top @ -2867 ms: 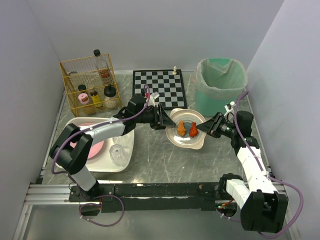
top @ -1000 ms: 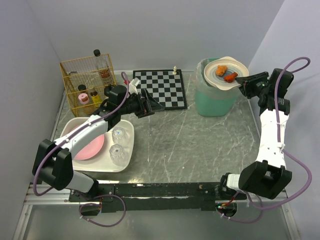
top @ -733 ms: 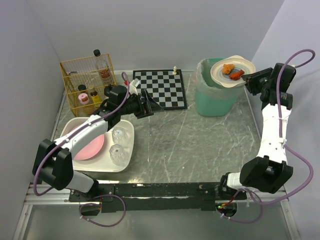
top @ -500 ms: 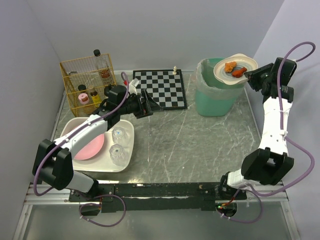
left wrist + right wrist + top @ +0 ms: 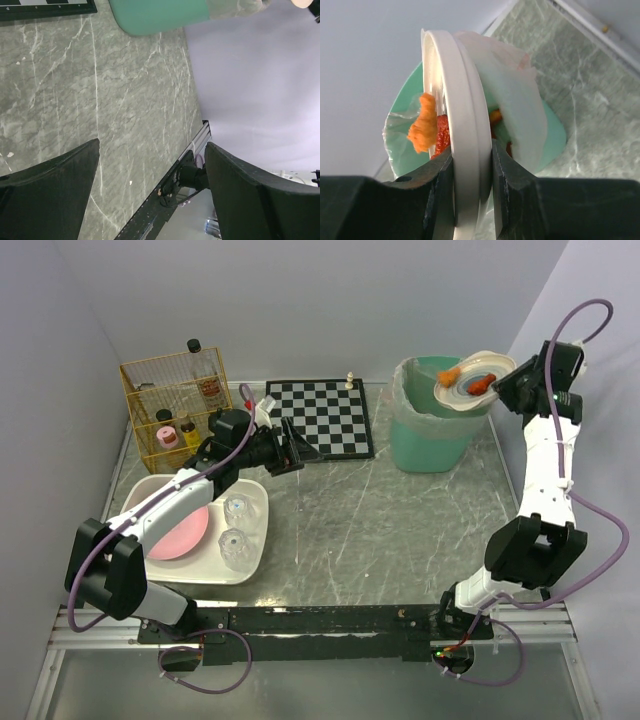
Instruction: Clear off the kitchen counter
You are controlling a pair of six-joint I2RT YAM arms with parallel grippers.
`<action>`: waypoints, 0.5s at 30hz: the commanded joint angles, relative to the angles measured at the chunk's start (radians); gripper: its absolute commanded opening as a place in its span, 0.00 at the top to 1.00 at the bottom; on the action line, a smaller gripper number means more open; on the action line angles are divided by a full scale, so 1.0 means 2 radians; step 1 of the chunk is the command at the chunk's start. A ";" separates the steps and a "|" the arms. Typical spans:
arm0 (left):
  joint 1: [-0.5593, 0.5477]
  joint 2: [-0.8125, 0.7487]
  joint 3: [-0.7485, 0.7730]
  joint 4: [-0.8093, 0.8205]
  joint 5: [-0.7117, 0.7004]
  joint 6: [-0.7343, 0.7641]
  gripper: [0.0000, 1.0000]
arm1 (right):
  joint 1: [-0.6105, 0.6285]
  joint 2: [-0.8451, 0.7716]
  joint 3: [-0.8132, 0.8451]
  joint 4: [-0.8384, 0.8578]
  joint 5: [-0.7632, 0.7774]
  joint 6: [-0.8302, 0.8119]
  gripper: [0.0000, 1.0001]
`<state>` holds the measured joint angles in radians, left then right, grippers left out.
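My right gripper [image 5: 505, 385] is shut on the rim of a white plate [image 5: 478, 370] and holds it tilted over the green bin [image 5: 435, 430] at the back right. Two orange food pieces [image 5: 470, 380] lie on the plate, sliding towards its lower edge. In the right wrist view the plate [image 5: 462, 125] stands edge-on between my fingers, with the food [image 5: 425, 127] against it and the bin's liner [image 5: 400, 135] behind. My left gripper [image 5: 295, 453] is open and empty, high over the grey marble kitchen counter [image 5: 380, 520] in front of the chessboard. The left wrist view shows bare counter [image 5: 100, 90].
A chessboard [image 5: 320, 418] with one pale piece [image 5: 349, 379] lies at the back. A yellow wire basket [image 5: 180, 400] holds several bottles. A white tub [image 5: 255, 540] at the left holds a pink plate [image 5: 180, 535] and two glasses [image 5: 236, 525].
My right arm lifted the plate from the counter to above the bin and has tilted it, so the food slides towards the edge. My left arm drew back towards the chessboard's front.
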<state>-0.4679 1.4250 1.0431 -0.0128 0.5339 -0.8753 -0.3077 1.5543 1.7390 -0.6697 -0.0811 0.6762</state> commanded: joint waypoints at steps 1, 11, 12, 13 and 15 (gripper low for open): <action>0.002 -0.005 0.014 0.009 0.007 0.010 0.11 | 0.031 -0.001 0.074 0.075 0.028 -0.029 1.00; 0.005 -0.012 0.003 0.010 0.006 0.010 0.11 | 0.098 0.011 0.095 0.082 0.144 -0.130 1.00; 0.005 -0.014 0.002 0.010 0.006 0.010 0.11 | 0.103 0.011 0.095 0.083 0.154 -0.135 1.00; 0.005 -0.014 0.002 0.010 0.007 0.011 0.12 | 0.105 0.011 0.095 0.084 0.162 -0.137 1.00; 0.006 -0.016 0.002 0.009 0.006 0.011 0.12 | 0.107 0.011 0.096 0.086 0.173 -0.145 1.00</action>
<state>-0.4614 1.4246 1.0428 -0.0128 0.5343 -0.8730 -0.1032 1.6138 1.8492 -0.6750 0.1612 0.4252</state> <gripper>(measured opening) 0.886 0.337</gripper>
